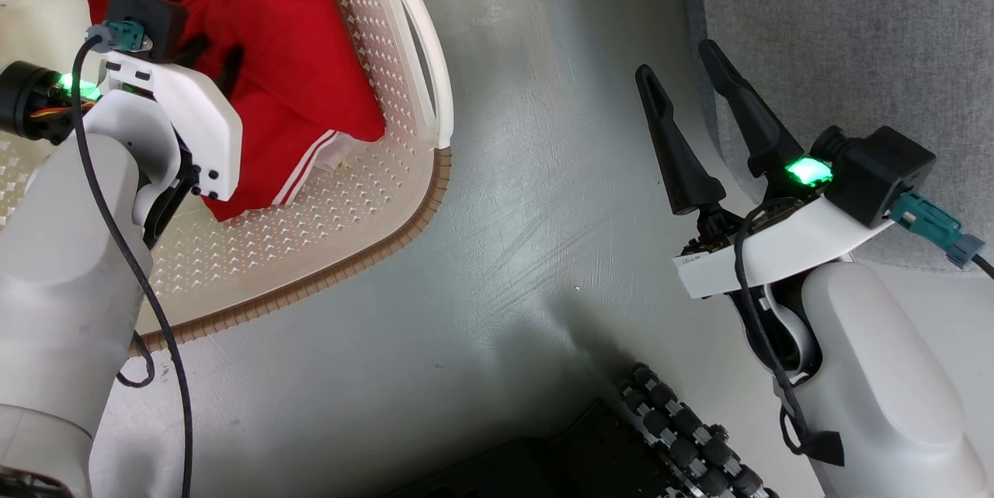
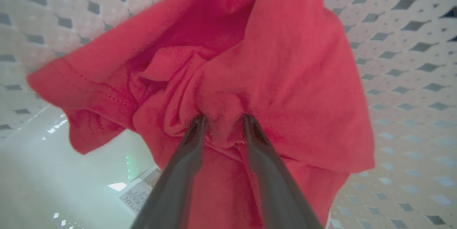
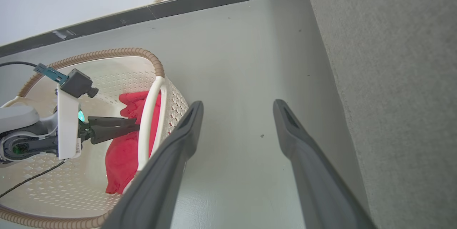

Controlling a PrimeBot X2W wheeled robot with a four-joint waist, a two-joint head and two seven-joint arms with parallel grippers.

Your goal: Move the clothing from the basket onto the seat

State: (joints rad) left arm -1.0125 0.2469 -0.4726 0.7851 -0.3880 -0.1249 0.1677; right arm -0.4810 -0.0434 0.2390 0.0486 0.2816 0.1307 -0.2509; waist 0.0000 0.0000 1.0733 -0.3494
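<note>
The red clothing (image 1: 311, 71) lies bunched in the cream basket (image 1: 373, 249), a white-striped hem toward its near side. My left gripper (image 2: 225, 120) reaches down into the basket, and its two tips press into the clothing (image 2: 292, 79) with a fold between them, not yet pinched. In the right wrist view the left gripper (image 3: 137, 128) meets the clothing (image 3: 123, 154) just inside the white handle. My right gripper (image 1: 675, 61) hangs open and empty over the floor, beside the grey seat (image 1: 854, 16).
Grey floor (image 1: 528, 172) separates the basket from the seat (image 3: 392, 79). My wheeled base with black rollers (image 1: 683, 436) sits at the bottom. A white wall with a dark baseboard (image 3: 214, 0) runs behind the basket (image 3: 107, 52).
</note>
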